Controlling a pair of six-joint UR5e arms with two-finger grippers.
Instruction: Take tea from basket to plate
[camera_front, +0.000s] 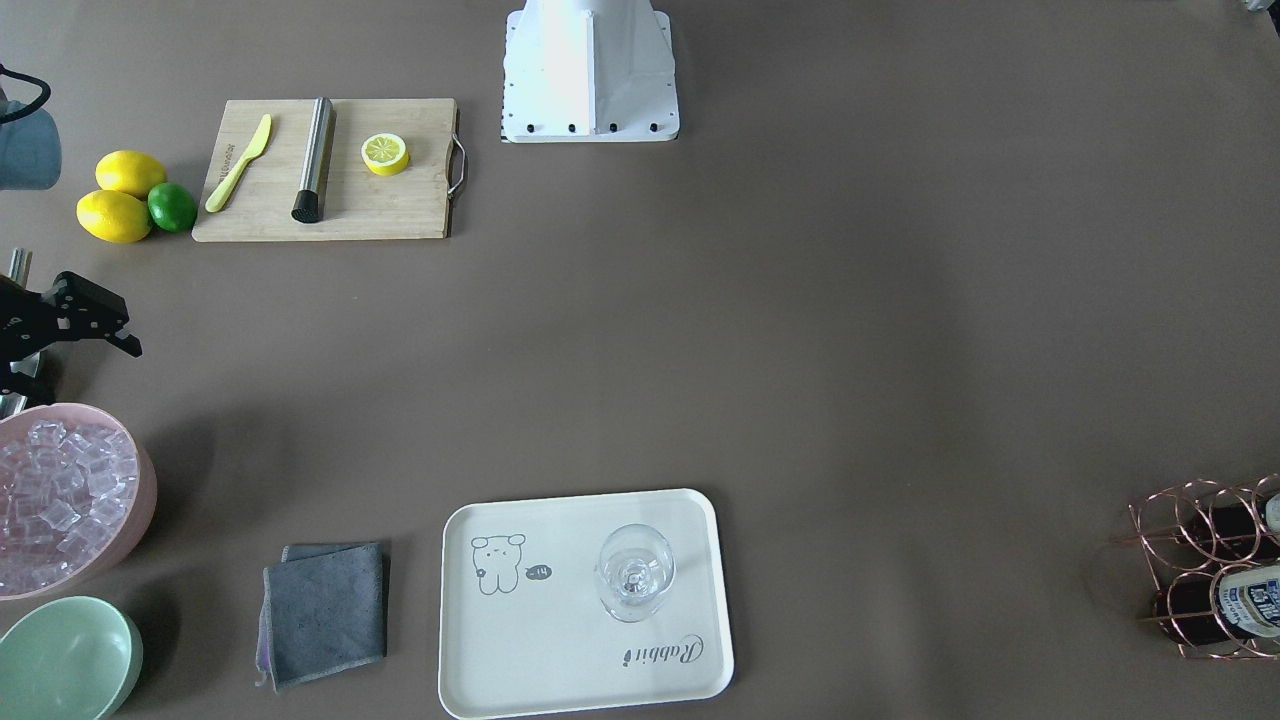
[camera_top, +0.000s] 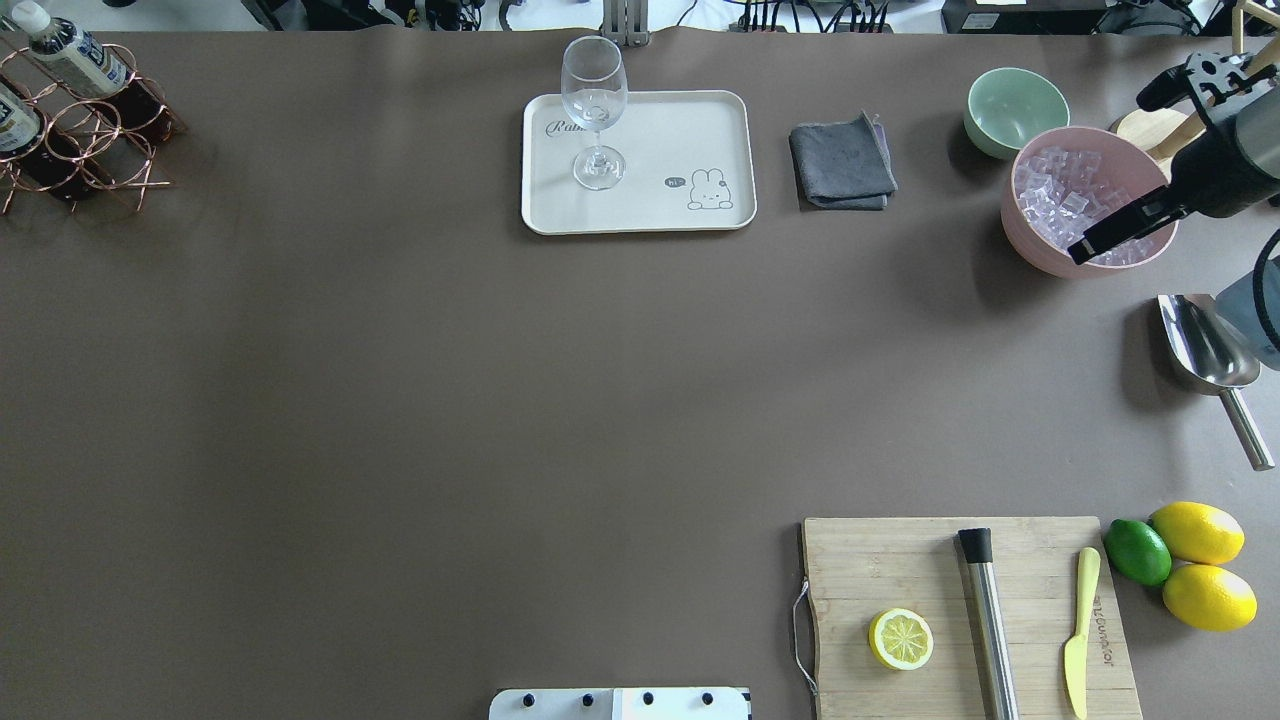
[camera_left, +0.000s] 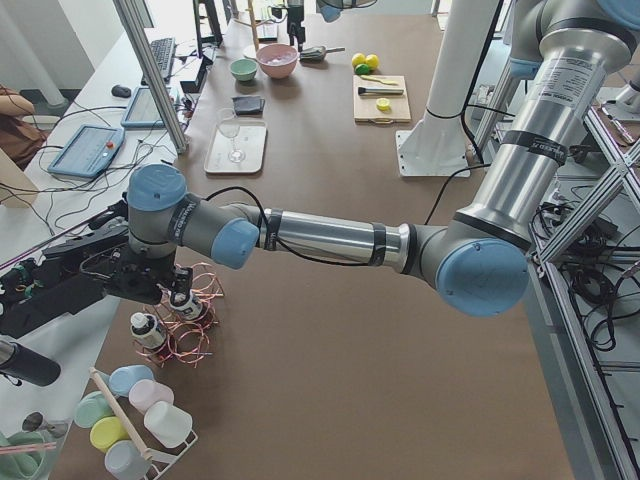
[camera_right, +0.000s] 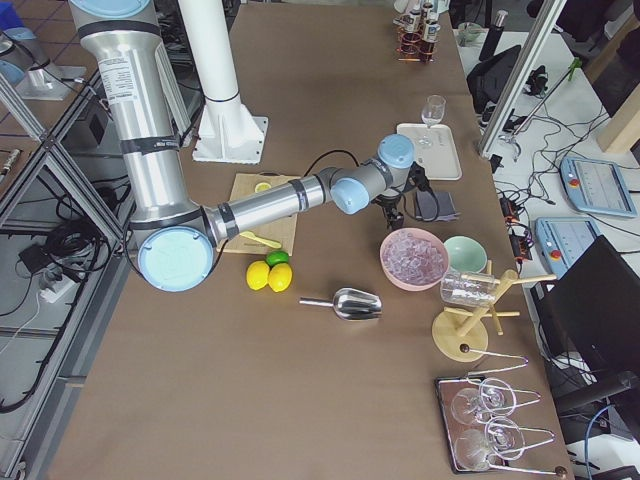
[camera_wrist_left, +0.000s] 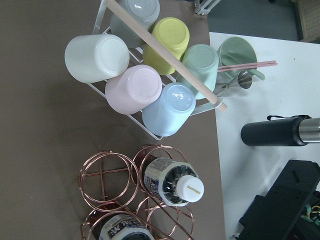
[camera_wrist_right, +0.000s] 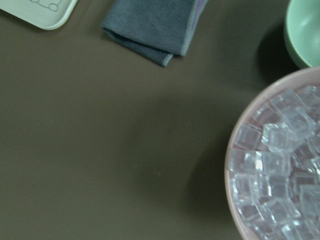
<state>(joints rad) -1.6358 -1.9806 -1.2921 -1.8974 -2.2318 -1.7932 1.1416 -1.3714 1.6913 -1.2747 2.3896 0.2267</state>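
Observation:
Two tea bottles with white caps stand in the copper wire basket at the table's far left corner; both also show in the overhead view. The cream plate lies far centre and holds an upright wine glass. My left gripper hovers just above the basket. It shows only in the exterior left view, so I cannot tell whether it is open. My right gripper is open and empty above the table beside the pink bowl of ice.
A mint bowl and a grey cloth lie right of the plate. A metal scoop, lemons, a lime and a cutting board are at the right. A rack of cups stands beside the basket.

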